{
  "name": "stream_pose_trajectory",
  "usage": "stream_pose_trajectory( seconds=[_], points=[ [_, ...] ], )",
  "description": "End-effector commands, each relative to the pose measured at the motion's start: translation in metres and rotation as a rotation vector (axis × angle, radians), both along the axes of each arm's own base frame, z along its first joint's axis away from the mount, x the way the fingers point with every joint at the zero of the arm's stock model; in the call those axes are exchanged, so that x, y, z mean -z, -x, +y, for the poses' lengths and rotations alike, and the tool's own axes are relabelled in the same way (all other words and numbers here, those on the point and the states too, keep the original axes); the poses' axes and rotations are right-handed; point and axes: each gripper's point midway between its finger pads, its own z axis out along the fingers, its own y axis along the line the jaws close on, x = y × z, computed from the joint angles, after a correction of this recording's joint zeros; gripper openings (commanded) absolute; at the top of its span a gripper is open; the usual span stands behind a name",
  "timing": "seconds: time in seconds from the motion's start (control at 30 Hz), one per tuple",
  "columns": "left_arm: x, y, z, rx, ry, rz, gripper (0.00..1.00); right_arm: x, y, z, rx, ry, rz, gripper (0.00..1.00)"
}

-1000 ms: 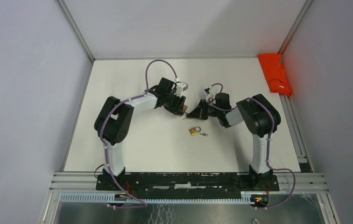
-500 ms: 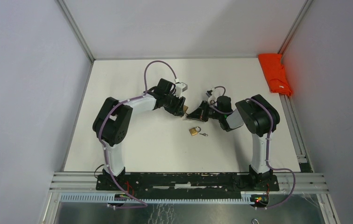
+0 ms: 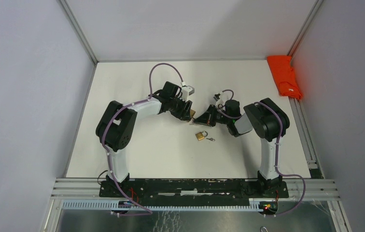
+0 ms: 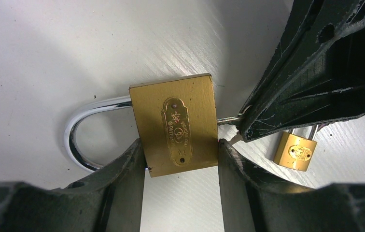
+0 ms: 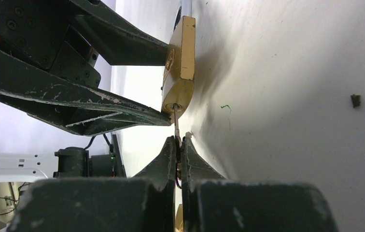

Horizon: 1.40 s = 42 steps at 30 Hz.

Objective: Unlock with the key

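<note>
Got the brass padlock (image 4: 175,121) clamped by its sides in the left claw (image 4: 181,151), tilted above the surface (image 4: 35,58). Pinching the key (image 5: 176,123) tight in the right claw (image 5: 179,141), in line with the lock's long axis, tip right at the keyhole (image 5: 173,107). Probably just needs a straight push.

From my station I see a white table (image 3: 142,145), its surface faintly ridged up close, with a small green mark (image 5: 226,107) and a dark speck (image 5: 356,100) on it. Near the middle lies a small brass padlock (image 3: 200,136) with a small loose key (image 3: 211,139) just beside it on the right. Just beyond them a large brass padlock (image 4: 179,124) is held up at a tilt in my left gripper, and an orange cloth (image 3: 285,76) sits at the far right edge.
</note>
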Motion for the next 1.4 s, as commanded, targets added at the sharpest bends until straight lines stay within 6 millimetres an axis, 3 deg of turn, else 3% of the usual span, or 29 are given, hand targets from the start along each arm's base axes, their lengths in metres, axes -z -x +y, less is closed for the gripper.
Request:
stream_pose_trajectory(
  seconds=[0.0,0.27,0.63,0.83,1.1,1.17,1.37],
  points=[
    [-0.035,0.024,-0.025,0.111,0.131,0.023,0.02,-0.033,-0.027,0.007,0.010,-0.057,-0.157,0.00],
    [-0.049,0.035,-0.038,0.170,0.175,0.029,0.02,-0.036,-0.033,0.018,-0.029,-0.023,-0.180,0.00],
    [-0.050,0.040,-0.047,0.208,0.198,0.049,0.02,-0.041,-0.038,0.039,-0.091,0.073,-0.256,0.00],
    [-0.060,0.037,-0.050,0.202,0.212,0.024,0.02,-0.030,-0.041,0.041,-0.130,0.124,-0.256,0.01],
    [-0.033,0.025,-0.043,0.130,0.130,0.064,0.02,-0.035,-0.046,0.022,-0.108,0.184,-0.289,0.35],
    [-0.028,0.025,-0.042,0.126,0.123,0.071,0.02,-0.037,-0.049,0.013,-0.096,0.194,-0.293,0.40],
    [-0.021,0.024,-0.042,0.124,0.119,0.083,0.02,-0.043,-0.052,-0.007,-0.054,0.212,-0.299,0.41]
  ],
)
